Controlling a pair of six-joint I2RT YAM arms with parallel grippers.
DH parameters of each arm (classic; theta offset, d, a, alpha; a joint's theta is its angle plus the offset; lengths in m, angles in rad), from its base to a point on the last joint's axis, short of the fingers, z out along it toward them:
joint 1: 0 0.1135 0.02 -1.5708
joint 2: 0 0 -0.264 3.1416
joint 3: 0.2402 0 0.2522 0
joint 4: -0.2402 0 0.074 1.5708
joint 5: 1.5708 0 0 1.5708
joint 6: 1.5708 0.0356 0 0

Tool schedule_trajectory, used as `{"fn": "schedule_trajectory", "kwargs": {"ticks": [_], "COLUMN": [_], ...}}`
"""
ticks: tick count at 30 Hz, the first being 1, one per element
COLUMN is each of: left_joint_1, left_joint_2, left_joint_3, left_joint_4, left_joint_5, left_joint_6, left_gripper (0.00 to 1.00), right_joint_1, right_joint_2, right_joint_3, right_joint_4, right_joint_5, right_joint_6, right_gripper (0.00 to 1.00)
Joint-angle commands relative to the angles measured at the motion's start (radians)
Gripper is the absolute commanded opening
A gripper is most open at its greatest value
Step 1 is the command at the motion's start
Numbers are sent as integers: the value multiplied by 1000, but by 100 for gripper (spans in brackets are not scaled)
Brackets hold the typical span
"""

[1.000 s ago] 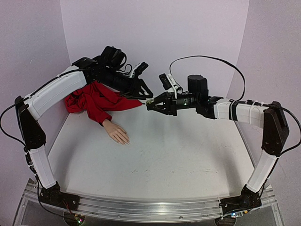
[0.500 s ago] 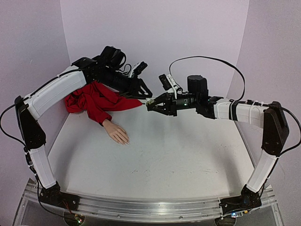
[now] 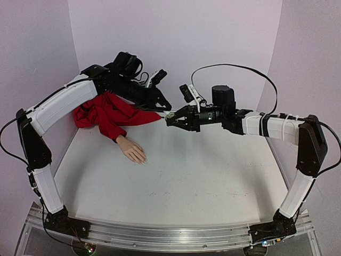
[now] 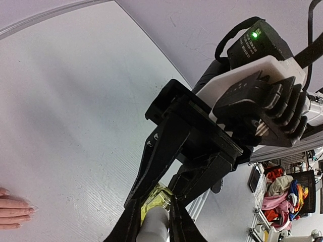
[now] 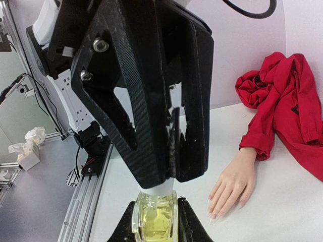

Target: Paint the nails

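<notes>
A small bottle of yellowish liquid (image 5: 155, 222) hangs in the air over the back of the table, and my right gripper (image 5: 155, 219) is shut on its glass body. My left gripper (image 4: 154, 212) meets it from the other side, its fingers (image 5: 151, 126) pressed on the bottle's white cap (image 4: 154, 227). In the top view both grippers touch at the bottle (image 3: 169, 115). The pale mannequin hand (image 3: 131, 150) lies palm down below and to the left. Its nails (image 5: 214, 216) point toward the table's middle, apart from both grippers. A red sleeve (image 3: 109, 116) covers its wrist.
The red fabric (image 5: 287, 101) is bunched against the back left wall. Lilac walls (image 3: 176, 37) close in the back and both sides. The aluminium rail (image 3: 170, 237) with the arm bases runs along the near edge of the white table (image 3: 186, 181).
My left gripper's fingers have drawn in onto the white cap. Both arms, the bottle and the mannequin hand stay where they were.
</notes>
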State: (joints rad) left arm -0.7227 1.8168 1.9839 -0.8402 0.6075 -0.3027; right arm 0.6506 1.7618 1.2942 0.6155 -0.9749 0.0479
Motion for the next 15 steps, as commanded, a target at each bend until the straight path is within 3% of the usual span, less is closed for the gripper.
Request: {"fn": "schedule_trajectory", "kwargs": {"ticks": [1,4,7,10,15], "left_joint_1": [5,5,6,7,9], "left_joint_2": [-55,-63,-72,-77,-76], "left_joint_3": [9,1,-7,-12,-14], "left_joint_4": [1,-1,-10,-22,-33], "left_joint_5": [5,3,3,7,13], "left_joint_6": [20,25,32,36,39], "left_gripper": [29,49,56,57,49], "right_joint_1": [6,6,6,6,6], "right_joint_2": [-11,-13,-13,-12,-13], "right_joint_3": [48,49,47,47,51], "right_joint_4": [44,45,44,44,44], "right_joint_5": [-5,-3,-3,-10,-11], "right_joint_6": [-13,-13,-13,-11,-11], "right_gripper": [0,0,0,0,0]}}
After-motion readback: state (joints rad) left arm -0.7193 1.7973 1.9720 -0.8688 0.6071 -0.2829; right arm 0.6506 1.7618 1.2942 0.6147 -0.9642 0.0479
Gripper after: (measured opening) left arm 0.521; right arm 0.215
